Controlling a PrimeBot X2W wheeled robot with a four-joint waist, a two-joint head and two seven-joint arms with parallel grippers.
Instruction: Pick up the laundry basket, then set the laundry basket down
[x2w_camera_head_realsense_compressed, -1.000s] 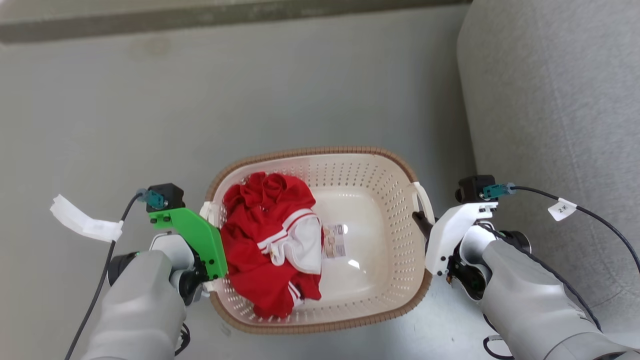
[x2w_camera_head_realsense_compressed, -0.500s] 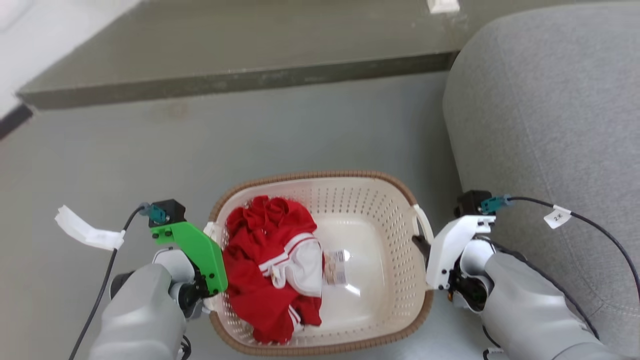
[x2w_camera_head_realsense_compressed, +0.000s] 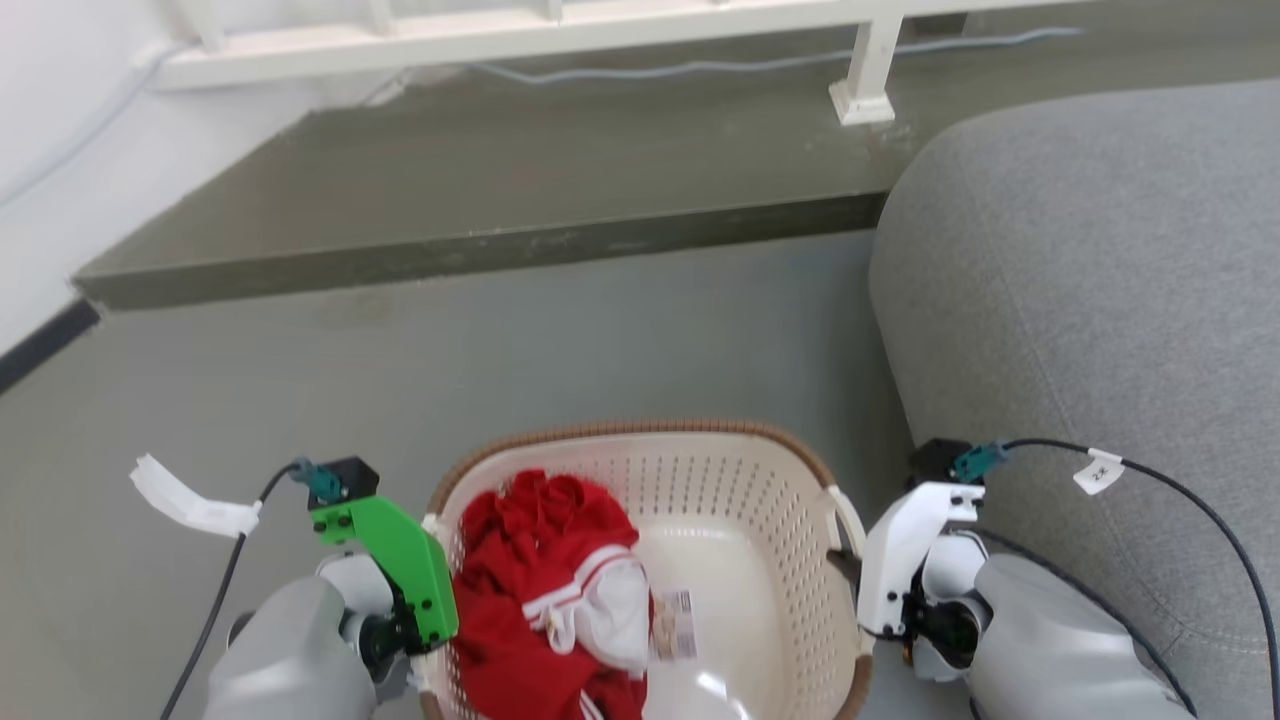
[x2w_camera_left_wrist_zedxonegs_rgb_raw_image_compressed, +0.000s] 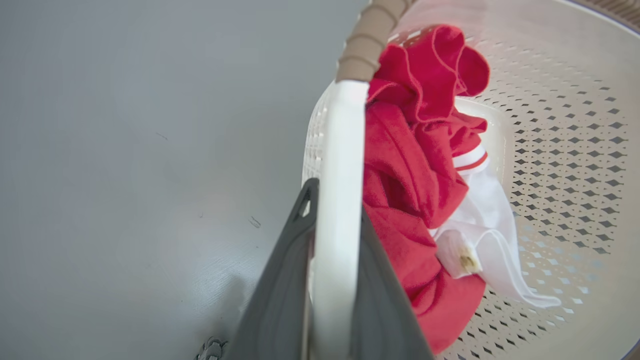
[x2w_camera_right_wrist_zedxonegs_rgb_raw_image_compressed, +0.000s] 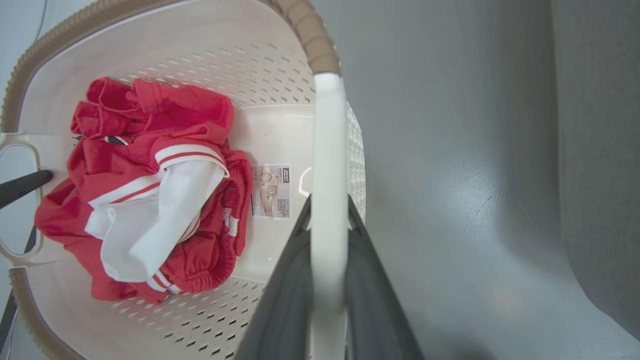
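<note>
head above, wrists at basket (x2w_camera_head_realsense_compressed: 700, 470)

Left pincer (x2w_camera_left_wrist_zedxonegs_rgb_raw_image_compressed: 336, 200) clamped; right pincer (x2w_camera_right_wrist_zedxonegs_rgb_raw_image_compressed: 328, 205) clamped.

A cream-white plastic laundry basket (x2w_camera_head_realsense_compressed: 740, 480), rounded-rectangular, with walls full of small holes and a brown woven-look rim (x2w_camera_head_realsense_compressed: 620, 433). It is upright and level, with grey floor (x2w_camera_head_realsense_compressed: 600, 330) around it. Its left white handle (x2w_camera_left_wrist_zedxonegs_rgb_raw_image_compressed: 340, 150) is clamped in the left gripper (x2w_camera_left_wrist_zedxonegs_rgb_raw_image_compressed: 332, 200), its right handle (x2w_camera_right_wrist_zedxonegs_rgb_raw_image_compressed: 327, 140) in the right gripper (x2w_camera_right_wrist_zedxonegs_rgb_raw_image_compressed: 327, 205). A small paper label (x2w_camera_head_realsense_compressed: 678, 625) lies on its bottom beside crumpled red and white clothes (x2w_camera_head_realsense_compressed: 540, 600).
</note>
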